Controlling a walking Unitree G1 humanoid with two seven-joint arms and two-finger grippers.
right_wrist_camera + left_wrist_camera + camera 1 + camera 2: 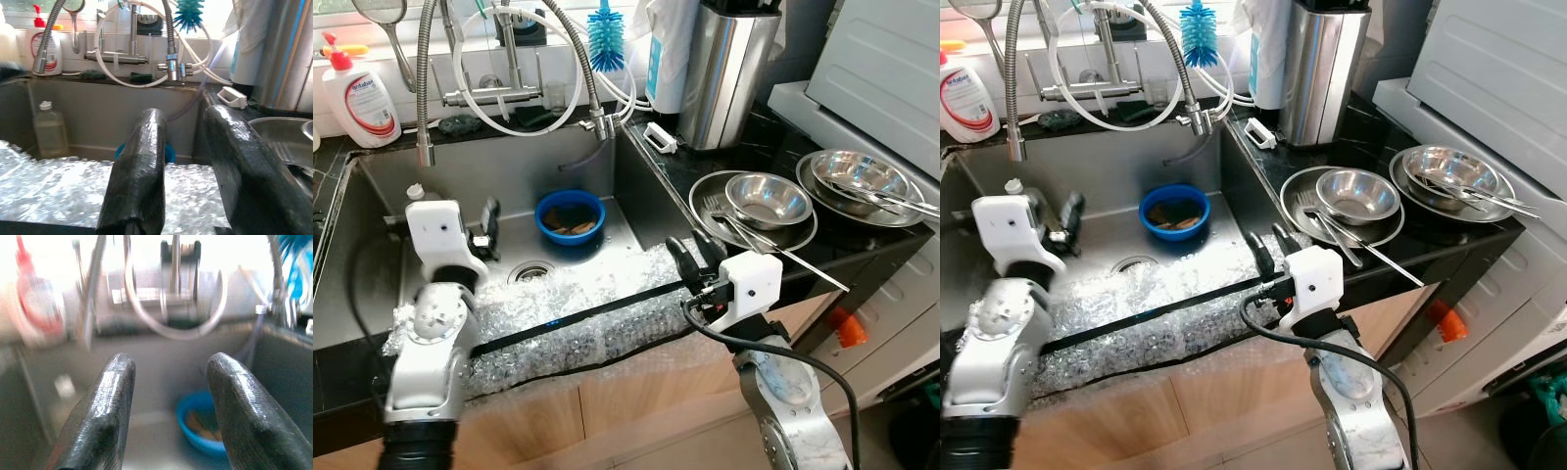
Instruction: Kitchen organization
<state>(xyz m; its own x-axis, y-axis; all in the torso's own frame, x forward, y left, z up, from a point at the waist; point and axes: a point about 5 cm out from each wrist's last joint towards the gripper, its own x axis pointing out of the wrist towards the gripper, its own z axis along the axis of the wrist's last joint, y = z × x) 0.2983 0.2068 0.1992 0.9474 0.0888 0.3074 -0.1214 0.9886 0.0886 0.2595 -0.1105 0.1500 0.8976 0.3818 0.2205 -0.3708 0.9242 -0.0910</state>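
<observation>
Left eye view: two grippers poised over a steel sink [372, 211], both empty.

A soap bottle [360, 101] label is too small to read. The left gripper [489, 230], jaws parted, hangs above the basin; a blue bowl [570, 216] sits beyond it. The right gripper [697, 253], jaws parted, hovers at the sink's right edge beside stacked steel dishes [766, 201].

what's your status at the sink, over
Left gripper open, empty, over sink. Right gripper open, empty, at the front rim. Blue bowl in basin, untouched. Bubble wrap draped over the sink's front edge.
</observation>
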